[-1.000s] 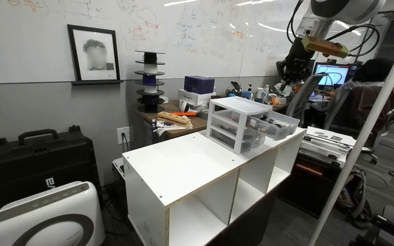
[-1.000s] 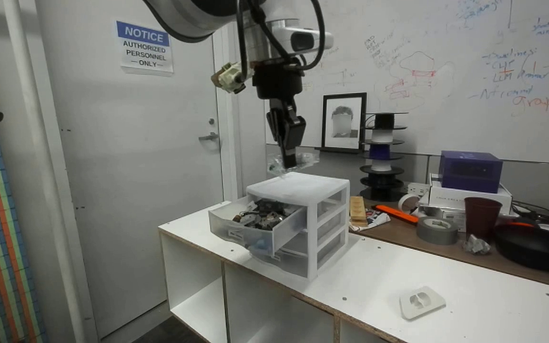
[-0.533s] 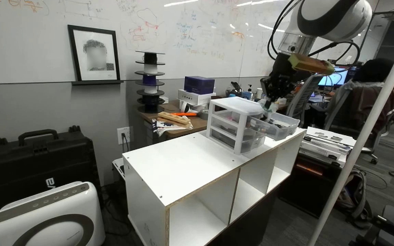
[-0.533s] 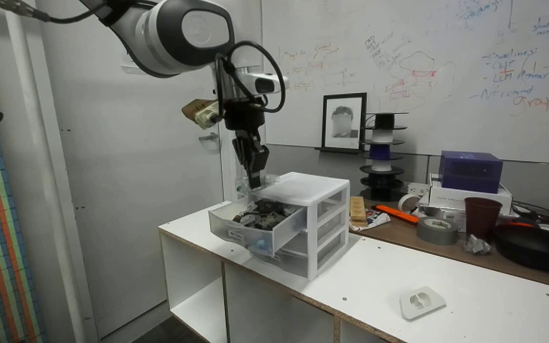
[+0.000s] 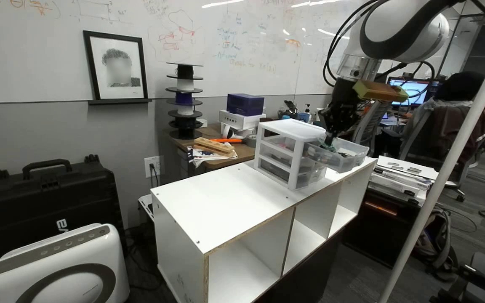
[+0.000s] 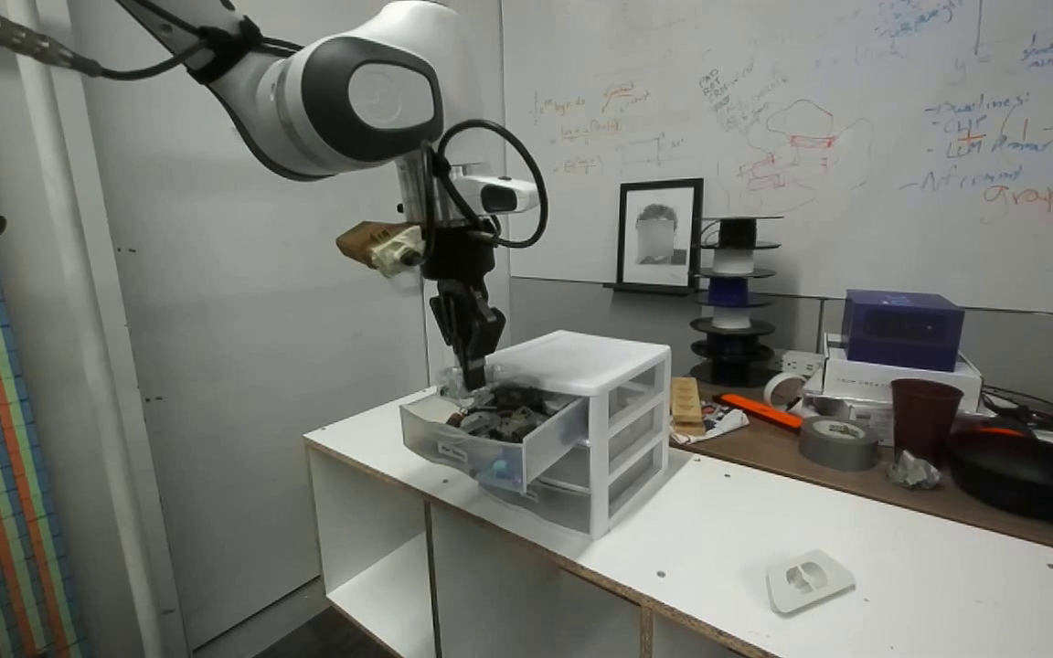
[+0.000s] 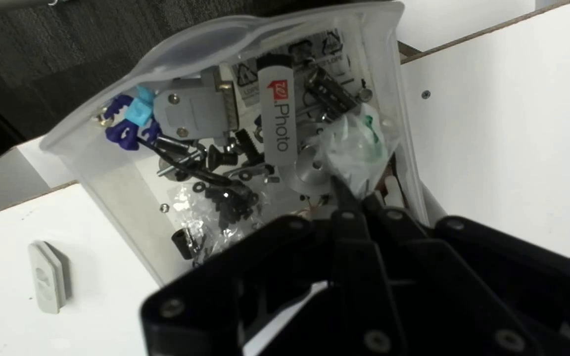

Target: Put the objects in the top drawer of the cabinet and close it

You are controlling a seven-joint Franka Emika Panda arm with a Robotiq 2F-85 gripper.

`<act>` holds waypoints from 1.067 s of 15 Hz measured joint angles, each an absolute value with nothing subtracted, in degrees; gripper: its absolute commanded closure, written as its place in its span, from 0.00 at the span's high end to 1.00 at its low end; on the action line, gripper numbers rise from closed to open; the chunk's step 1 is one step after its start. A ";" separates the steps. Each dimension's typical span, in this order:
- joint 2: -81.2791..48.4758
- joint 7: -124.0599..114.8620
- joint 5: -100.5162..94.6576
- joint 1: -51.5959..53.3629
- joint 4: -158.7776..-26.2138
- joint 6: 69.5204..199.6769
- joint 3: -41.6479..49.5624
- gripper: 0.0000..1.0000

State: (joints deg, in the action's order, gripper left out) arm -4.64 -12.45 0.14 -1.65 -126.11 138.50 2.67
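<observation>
Nearly Tucked Away

In an exterior view, the hand (image 5: 329, 141) points down over the top drawer (image 5: 348, 162). The drawer is pulled out of the cabinet (image 5: 295, 128), likely so things can go in from above. The cabinet stands on the white desk (image 5: 221, 206), maybe to make it easy to reach.

In an exterior view, a small bag (image 6: 453, 384) is low at the far side of the drawer — inside it, I think. The drawer is cloudy, see-through plastic, with dark bits (image 6: 508, 411) heaped in it.

In the wrist view, the hand's fingers (image 7: 345, 200) are pinched on the bag, most likely so the slippery plastic won't slide off. The bag looks crinkly and clear, with a green patch. A memory stick (image 7: 277, 118), a grey plug (image 7: 191, 109) and screws (image 7: 221, 157) lie in the drawer. Whether the bag touches what's under it — I can't tell.
</observation>
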 measured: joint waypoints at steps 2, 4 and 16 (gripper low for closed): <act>-4.64 -12.16 -0.61 -1.57 -126.38 138.52 2.67 0.28; -4.67 -12.12 -1.58 -1.55 -126.63 138.52 2.67 0.32; -4.29 -12.63 1.09 -2.94 -125.19 141.36 3.83 1.00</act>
